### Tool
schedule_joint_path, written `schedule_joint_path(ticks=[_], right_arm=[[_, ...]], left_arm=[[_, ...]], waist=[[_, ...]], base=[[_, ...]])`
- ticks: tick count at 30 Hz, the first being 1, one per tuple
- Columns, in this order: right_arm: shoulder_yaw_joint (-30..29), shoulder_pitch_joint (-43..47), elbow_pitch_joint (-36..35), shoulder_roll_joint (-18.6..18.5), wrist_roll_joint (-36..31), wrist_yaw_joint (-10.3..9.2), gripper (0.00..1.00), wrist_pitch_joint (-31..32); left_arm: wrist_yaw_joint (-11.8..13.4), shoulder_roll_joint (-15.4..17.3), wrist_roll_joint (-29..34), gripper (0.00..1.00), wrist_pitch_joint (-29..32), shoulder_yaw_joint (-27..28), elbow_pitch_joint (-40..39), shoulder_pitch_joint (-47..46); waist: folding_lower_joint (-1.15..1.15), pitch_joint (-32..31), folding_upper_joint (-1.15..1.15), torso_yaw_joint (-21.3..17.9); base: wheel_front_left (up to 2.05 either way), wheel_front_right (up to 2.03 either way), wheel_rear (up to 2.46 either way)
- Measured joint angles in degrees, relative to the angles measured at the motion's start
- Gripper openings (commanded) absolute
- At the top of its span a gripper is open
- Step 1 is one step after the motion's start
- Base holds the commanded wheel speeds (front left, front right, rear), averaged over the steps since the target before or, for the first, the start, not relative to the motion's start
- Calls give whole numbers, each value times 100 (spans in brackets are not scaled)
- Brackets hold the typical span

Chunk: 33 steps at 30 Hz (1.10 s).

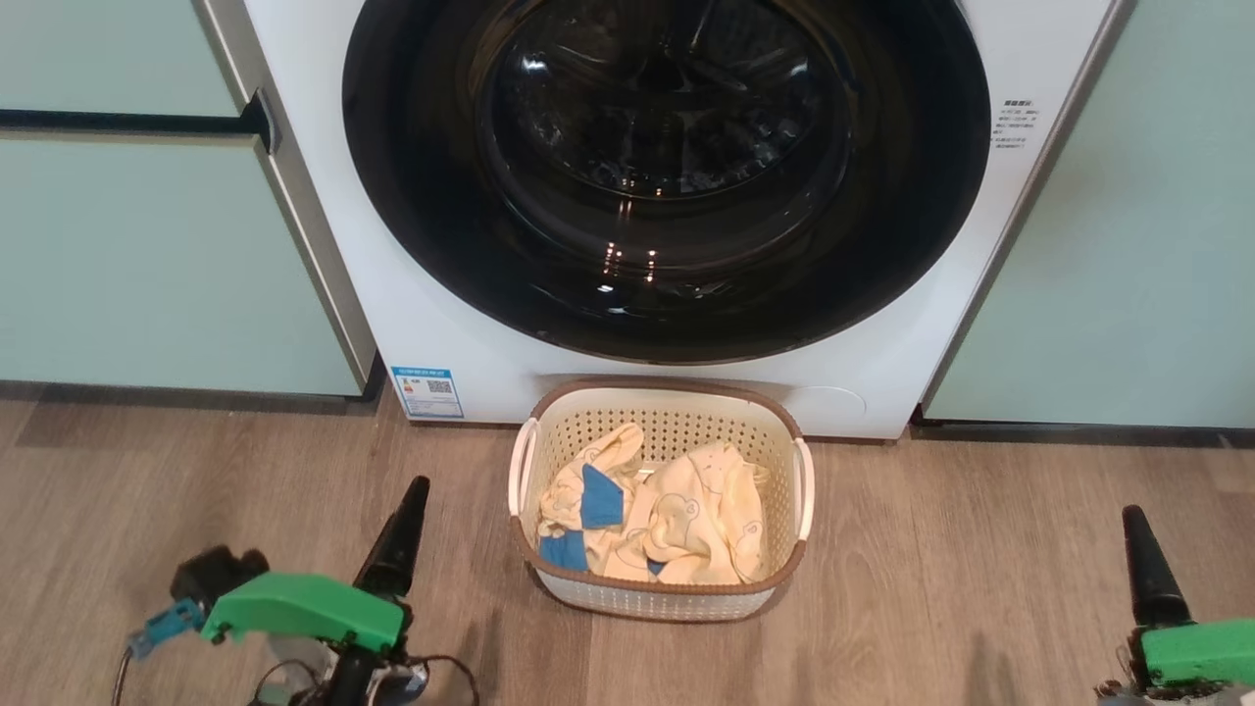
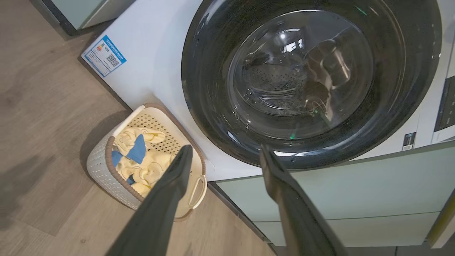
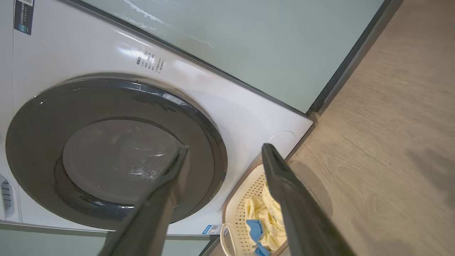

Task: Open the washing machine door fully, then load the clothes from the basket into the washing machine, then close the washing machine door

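Big white washing machine set between pale green cabinets, small blue sticker low on its front toward the left. Washing machine door shut, round and glossy black, flush against the white front, clear glass bowl at centre with the perforated steel drum dimly visible behind it. Basket on the wooden floor, directly below the door and just before the machine's front; whether the back rim touches the machine, impossible to tell. Cream perforated walls, brown rim, white handles at both short sides. Clothes inside the basket, a small crumpled pile of pale yellow with faint bear outlines and bright blue patches toward the left side, lying below rim height. Left gripper low at the left in the head view, well apart from the basket, holding nothing; fingers spread wide, tips pointing toward the lower part of the door in the left wrist view, one finger crossing in front of the basket's near corner there. Right gripper low at the far right in the head view, well apart from the basket, likewise empty; fingers spread wide, framing the stretch between door edge and basket in the right wrist view.
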Motion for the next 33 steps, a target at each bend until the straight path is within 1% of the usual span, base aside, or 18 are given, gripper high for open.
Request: schedule_joint_path(ticks=[6, 12, 21, 30, 33], right_arm=[[0, -1, -1, 0, -822, 0, 100, -111], [54, -26, -12, -3, -1580, 0, 100, -210], [83, -76, -76, -4, -2595, 0, 100, -341], [94, -78, -23, -2, -3398, 0, 100, -502], [94, -80, 2, -1, -3575, 0, 100, -543]], left_arm=[[49, -3, 806, 100, -111, -4, -91, -1], [96, -5, 1480, 100, -224, -34, -97, -3], [144, -10, 2219, 100, -348, -129, -25, -75], [153, -20, 2910, 100, -501, -201, 109, -128], [199, -16, 3081, 100, -550, -232, 125, -172]], waist=[[0, -16, 0, -14], [0, -31, 0, -23], [0, -44, 0, -37], [0, -52, 0, -44], [0, -53, 0, -45]], base=[[0, 0, 0], [0, 0, 0], [0, 0, 0], [0, 0, 0], [0, 0, 0]])
